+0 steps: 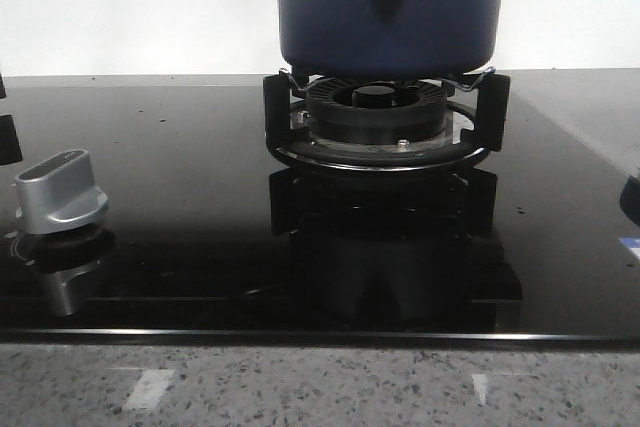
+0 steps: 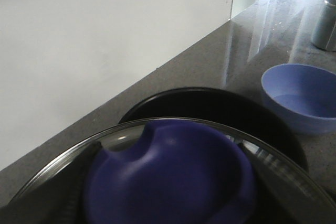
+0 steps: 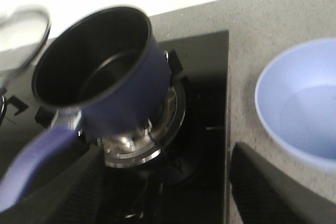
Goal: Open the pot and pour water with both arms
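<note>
The dark blue pot [image 1: 388,7] stands on the burner grate [image 1: 380,132], uncovered. The right wrist view shows its black inside [image 3: 94,61] and its blue handle [image 3: 31,163]. My left gripper [image 2: 168,187] is shut on the blue knob [image 2: 173,166] of the glass lid [image 2: 118,139] and holds it above and beside the open pot [image 2: 210,109]. The lid shows blurred in the right wrist view [image 3: 21,35]. My right gripper [image 3: 165,171] is open and empty, its fingers wide apart over the hob, with the pot handle next to one finger [image 3: 58,192].
A light blue bowl [image 3: 302,103] stands on the grey counter right of the hob; it also shows in the left wrist view [image 2: 302,95]. A silver stove knob [image 1: 60,192] sits at the hob's front left. A metal canister [image 2: 325,22] stands farther along the counter.
</note>
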`<action>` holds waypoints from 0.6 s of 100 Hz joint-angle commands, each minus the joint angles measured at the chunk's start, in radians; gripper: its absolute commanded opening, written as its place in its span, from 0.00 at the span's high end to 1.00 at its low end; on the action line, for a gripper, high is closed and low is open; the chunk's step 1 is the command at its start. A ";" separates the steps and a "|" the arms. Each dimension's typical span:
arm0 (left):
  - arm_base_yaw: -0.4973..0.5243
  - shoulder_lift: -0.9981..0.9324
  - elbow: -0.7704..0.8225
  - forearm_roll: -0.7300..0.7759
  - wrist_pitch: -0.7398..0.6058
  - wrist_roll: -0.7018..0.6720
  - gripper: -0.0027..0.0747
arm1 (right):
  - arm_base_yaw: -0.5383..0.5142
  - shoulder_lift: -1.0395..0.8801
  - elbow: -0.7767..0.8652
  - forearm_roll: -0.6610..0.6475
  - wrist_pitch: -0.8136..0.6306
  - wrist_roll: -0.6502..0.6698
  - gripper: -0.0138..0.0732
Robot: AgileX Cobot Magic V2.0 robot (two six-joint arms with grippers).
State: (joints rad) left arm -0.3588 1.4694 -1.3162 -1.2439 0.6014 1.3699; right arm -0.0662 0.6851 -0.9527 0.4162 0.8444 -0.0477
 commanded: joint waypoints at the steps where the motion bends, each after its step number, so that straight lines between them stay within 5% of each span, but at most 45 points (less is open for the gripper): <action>1: 0.034 -0.099 0.029 -0.055 -0.028 -0.012 0.55 | -0.018 0.098 -0.116 -0.053 -0.024 0.048 0.32; 39: 0.058 -0.193 0.111 -0.144 -0.084 -0.012 0.55 | -0.299 0.397 -0.260 -0.159 -0.048 0.282 0.32; 60: 0.058 -0.193 0.111 -0.158 -0.086 -0.012 0.55 | -0.350 0.537 -0.260 -0.207 0.164 0.287 0.32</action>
State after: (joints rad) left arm -0.3029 1.3152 -1.1715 -1.3297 0.5394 1.3683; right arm -0.3994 1.1981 -1.1825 0.2418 0.9570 0.2349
